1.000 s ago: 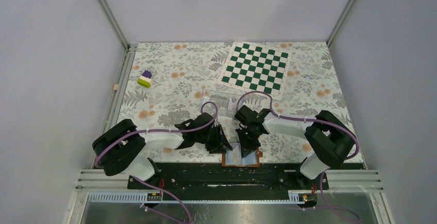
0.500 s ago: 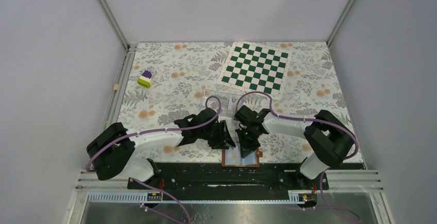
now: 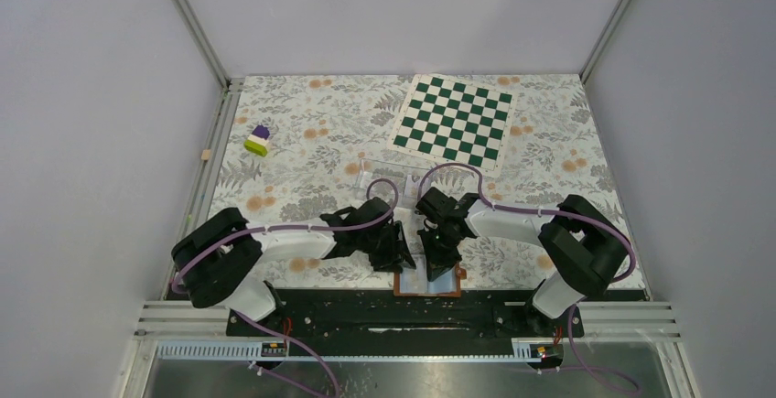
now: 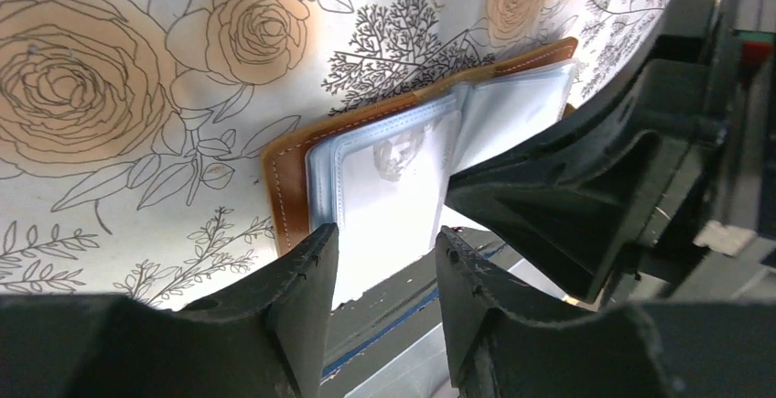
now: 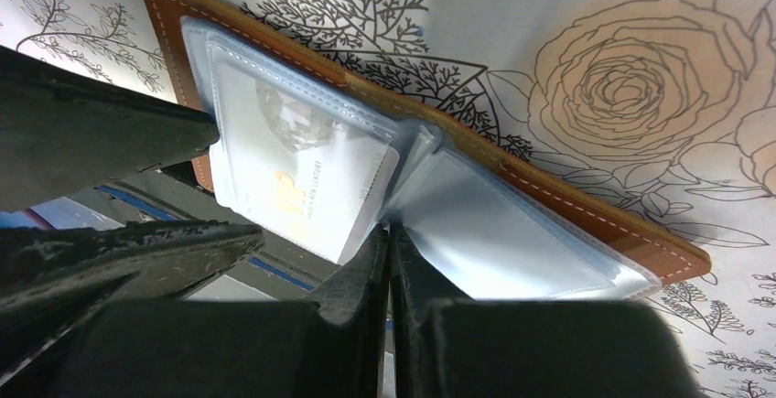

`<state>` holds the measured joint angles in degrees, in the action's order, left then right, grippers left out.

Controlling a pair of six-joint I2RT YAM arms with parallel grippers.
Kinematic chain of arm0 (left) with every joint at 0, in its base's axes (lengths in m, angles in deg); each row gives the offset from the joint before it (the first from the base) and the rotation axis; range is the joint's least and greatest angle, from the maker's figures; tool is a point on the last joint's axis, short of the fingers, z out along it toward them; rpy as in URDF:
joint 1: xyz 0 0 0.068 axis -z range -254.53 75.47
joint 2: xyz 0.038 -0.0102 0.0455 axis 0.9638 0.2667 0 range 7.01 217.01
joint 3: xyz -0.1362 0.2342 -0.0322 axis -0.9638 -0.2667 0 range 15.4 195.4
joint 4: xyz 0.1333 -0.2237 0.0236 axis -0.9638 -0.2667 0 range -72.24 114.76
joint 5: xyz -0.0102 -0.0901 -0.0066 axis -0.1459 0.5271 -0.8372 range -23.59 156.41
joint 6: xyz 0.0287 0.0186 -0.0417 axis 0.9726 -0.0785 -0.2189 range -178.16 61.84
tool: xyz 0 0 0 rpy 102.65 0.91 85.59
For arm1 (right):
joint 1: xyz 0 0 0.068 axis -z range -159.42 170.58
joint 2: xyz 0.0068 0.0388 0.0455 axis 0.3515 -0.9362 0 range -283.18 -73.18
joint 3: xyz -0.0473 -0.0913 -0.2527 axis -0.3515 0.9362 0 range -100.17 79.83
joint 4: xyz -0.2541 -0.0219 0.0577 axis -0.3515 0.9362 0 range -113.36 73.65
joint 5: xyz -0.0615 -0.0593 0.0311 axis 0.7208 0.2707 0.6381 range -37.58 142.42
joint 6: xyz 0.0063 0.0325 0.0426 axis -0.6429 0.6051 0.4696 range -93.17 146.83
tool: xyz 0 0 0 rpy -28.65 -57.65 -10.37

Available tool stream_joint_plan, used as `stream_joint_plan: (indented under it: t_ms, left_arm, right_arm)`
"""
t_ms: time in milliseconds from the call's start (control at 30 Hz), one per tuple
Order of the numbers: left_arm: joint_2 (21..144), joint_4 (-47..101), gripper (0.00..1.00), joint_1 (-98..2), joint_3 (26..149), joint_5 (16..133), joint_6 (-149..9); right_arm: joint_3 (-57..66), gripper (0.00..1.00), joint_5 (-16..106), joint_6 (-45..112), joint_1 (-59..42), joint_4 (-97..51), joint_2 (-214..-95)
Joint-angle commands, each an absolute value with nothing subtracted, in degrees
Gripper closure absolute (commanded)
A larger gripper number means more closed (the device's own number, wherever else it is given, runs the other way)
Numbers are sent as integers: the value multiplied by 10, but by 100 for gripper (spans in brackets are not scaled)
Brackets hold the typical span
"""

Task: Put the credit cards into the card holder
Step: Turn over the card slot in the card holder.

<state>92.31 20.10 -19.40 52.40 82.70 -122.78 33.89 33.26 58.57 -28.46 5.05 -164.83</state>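
Observation:
The card holder (image 3: pixel 428 281) lies open at the table's near edge, brown leather with pale blue-grey pockets (image 4: pixel 366 169) (image 5: pixel 512 233). A whitish credit card (image 5: pixel 307 192) with gold lettering sits partly in the left pocket and sticks out over the table edge; it also shows in the left wrist view (image 4: pixel 389 220). My left gripper (image 4: pixel 384 256) (image 3: pixel 397 252) is open, one finger on each side of the card's free end. My right gripper (image 5: pixel 390 244) (image 3: pixel 437 261) is shut, pinching a pocket leaf at the card holder's fold. No other cards show.
A clear plastic case (image 3: pixel 386 178) lies behind the grippers. A green-and-white chequered board (image 3: pixel 455 121) is at the back right. A purple, white and green block (image 3: pixel 258 140) and a small beige cube (image 3: pixel 207 155) are at the far left. A black rail (image 3: pixel 366 305) runs along the near edge.
My left gripper has stayed in about the same place. The right arm and card holder have stayed in place.

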Motion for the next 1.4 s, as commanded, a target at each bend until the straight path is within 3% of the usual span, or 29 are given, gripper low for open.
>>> stream_joint_plan:
  t_ms: [0,267,600,700,900,1067,1367]
  left_arm:
    - [939,193,56,-187,544,811,-1229]
    - [954,187,57,-175,574,815,-1212]
    - [897,291,69,-174,539,836,-1257]
    - [896,292,71,-174,541,843,-1259]
    - [931,325,67,-174,546,880,-1268]
    - [972,349,65,-172,554,895,-1277]
    - [1031,389,60,-150,610,926,-1289]
  right_arm:
    - [345,93,348,575,-289,47,-1663]
    - [345,93,344,575,-289,47,-1665]
    - [334,92,343,576,-289,63,-1646]
    - [319,88,346,576,-289,83,-1625]
    - [275,65,398,571,-289,160,-1580]
    - [254,60,467,559,-280,224,-1549]
    - [294,60,436,544,-184,227,-1488]
